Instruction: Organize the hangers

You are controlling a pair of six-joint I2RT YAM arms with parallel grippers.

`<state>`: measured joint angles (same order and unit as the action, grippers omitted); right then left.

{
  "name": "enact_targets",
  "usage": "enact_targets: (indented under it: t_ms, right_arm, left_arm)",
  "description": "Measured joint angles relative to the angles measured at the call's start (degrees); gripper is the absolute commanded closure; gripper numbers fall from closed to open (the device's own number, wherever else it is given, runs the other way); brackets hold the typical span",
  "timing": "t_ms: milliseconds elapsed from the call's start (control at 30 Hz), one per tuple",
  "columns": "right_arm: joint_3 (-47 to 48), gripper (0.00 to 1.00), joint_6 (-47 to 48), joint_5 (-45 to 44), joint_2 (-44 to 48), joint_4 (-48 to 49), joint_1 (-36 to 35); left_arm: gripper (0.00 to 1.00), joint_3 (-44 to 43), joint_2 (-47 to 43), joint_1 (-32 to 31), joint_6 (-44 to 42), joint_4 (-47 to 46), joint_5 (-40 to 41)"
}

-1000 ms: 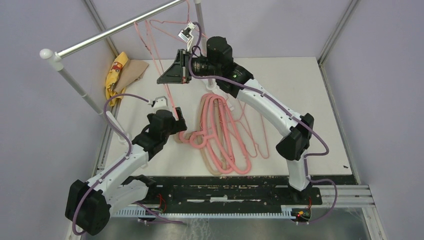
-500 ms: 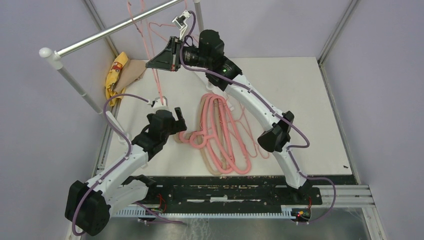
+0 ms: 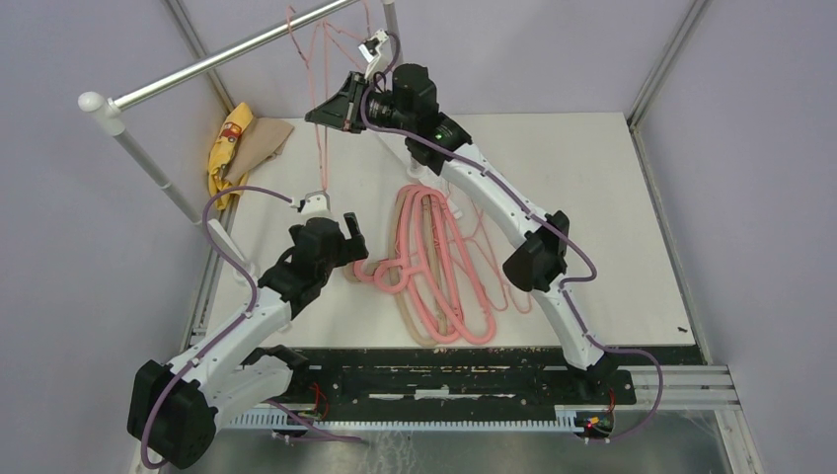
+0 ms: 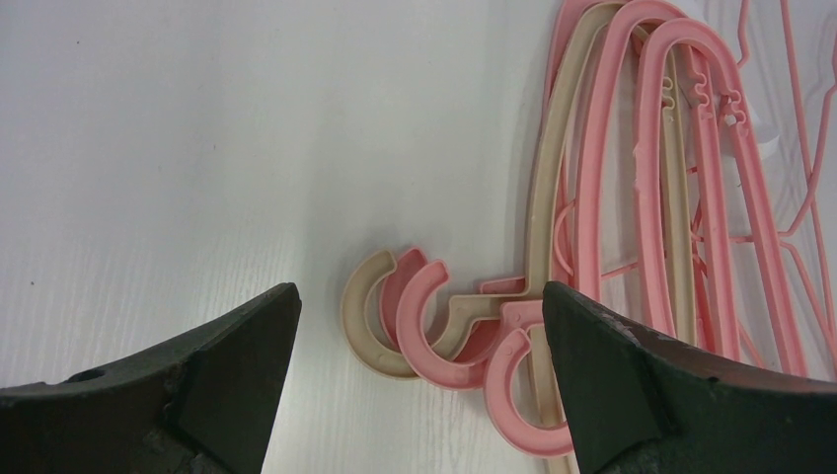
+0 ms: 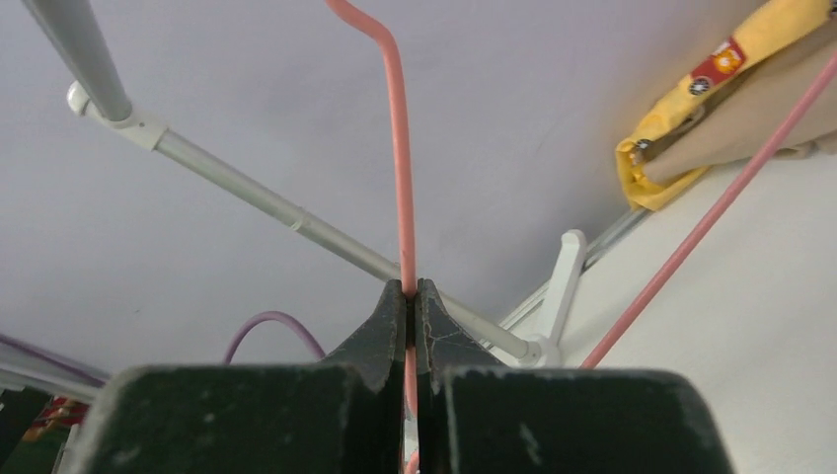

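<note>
My right gripper [image 3: 331, 107] is shut on a thin pink wire hanger [image 3: 321, 59], held high beside the silver rail [image 3: 227, 54]; the wire [image 5: 399, 168] runs up from between the closed jaws in the right wrist view. A pile of thick pink plastic hangers [image 3: 444, 272] with a beige one [image 4: 553, 178] lies on the table, with thin pink wire ones [image 3: 508, 267] to its right. My left gripper [image 3: 350, 245] is open and empty, just above the pile's hooks [image 4: 434, 326], which show between its fingers.
A yellow and tan cloth [image 3: 237, 143] lies at the back left under the rail. The rail's white post [image 3: 148, 163] slants down to the table's left edge. The white table [image 3: 612, 197] ends at metal frame rails on the right.
My right gripper has moved the wire hanger a little down and back toward the rail, then shifted slightly right. The left gripper has stayed over the hooks.
</note>
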<state>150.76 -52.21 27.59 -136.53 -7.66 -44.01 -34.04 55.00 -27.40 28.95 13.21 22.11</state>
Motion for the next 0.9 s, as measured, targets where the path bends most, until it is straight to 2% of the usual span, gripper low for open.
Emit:
enact_targets:
  t_ms: [200,367,567,667,733,900]
  right_arm:
    - [-7.58,0.99,-0.66,-0.94,2.69,4.28,3.41]
    - [-10.40,0.99,-3.04,-0.87,4.28,7.02,6.60]
    - [-14.08,0.79,-4.13,-0.55,6.21,8.87,8.39]
    - [-18.47,0.60,-3.80,-0.92,8.92,8.92,8.44]
    - [-21.70,0.51,-3.08,-1.18,11.08,8.92,8.44]
    - [-29.31,0.37,0.70,-2.67,17.59,7.65,8.39]
  left_arm:
    - [0.01,0.07,0.02,0.00,0.02,-0.02,0.00]
    - [0.01,0.37,0.20,0.00,0.02,-0.02,0.02]
    - [0.01,0.37,0.74,0.00,0.02,-0.04,0.04]
    - [0.01,0.37,1.01,0.00,0.02,-0.04,0.04]
    - [0.01,0.37,1.11,0.00,0.00,-0.04,0.04]
    - [0.01,0.44,1.18,0.00,0.02,-0.04,0.11]
